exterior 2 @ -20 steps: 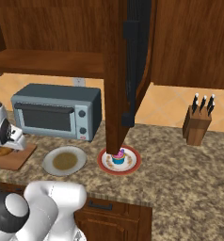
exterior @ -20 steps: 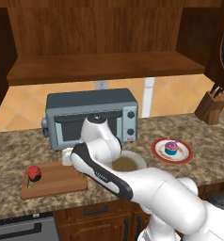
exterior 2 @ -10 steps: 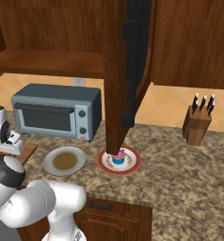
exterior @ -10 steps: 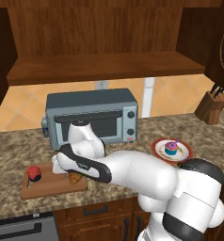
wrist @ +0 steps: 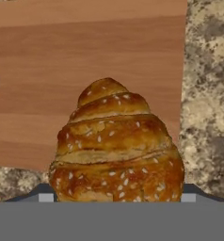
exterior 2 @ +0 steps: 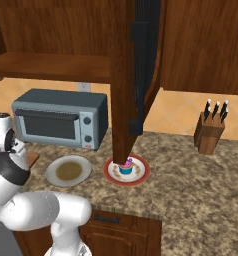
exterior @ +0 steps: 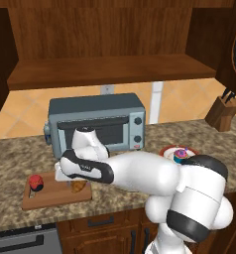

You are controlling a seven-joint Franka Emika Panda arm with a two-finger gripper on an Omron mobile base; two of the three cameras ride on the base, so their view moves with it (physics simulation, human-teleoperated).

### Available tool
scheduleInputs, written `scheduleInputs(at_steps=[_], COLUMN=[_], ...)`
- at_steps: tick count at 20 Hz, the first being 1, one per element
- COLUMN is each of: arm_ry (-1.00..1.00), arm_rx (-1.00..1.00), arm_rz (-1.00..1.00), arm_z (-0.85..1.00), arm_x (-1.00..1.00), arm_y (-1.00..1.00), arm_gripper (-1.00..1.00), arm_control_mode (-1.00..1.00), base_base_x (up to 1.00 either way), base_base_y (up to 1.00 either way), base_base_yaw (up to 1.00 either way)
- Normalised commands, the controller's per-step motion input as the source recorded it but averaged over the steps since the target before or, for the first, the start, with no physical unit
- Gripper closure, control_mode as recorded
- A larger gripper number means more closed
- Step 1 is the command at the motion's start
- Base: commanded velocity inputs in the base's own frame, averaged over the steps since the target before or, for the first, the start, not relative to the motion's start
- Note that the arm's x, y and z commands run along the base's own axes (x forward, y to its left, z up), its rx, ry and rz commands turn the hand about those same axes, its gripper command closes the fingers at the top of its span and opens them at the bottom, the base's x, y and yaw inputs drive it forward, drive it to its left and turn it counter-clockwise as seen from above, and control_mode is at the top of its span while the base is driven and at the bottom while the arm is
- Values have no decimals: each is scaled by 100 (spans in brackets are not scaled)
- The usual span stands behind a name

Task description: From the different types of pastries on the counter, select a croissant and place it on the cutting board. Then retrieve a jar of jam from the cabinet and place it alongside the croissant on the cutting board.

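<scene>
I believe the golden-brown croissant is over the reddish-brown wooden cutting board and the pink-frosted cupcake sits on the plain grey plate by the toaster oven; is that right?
Not quite: the pink-frosted cupcake sits on the red-rimmed white plate, not the plain grey plate, as the right base view shows. The golden-brown croissant is indeed over the reddish-brown wooden cutting board.

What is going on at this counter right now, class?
The robot arm reaches left over the cutting board with the croissant at its gripper, hanging just above the board's right end. The jar of jam already stands at the board's left end. The cupcake sits on its red-rimmed plate to the right, and a grey plate lies in front of the toaster oven.
</scene>
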Motion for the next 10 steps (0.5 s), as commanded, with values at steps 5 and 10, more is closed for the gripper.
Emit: scheduleInputs(at_steps=[5, 10], arm_ry=[4, 1], arm_rx=[0, 0], arm_rz=[0, 0], arm_z=[-38, -39], arm_x=[5, 8], arm_y=[6, 13], arm_gripper=[100, 100], arm_control_mode=[-100, -100], base_base_x=[0, 0], base_base_y=[0, 0], base_base_yaw=[0, 0])
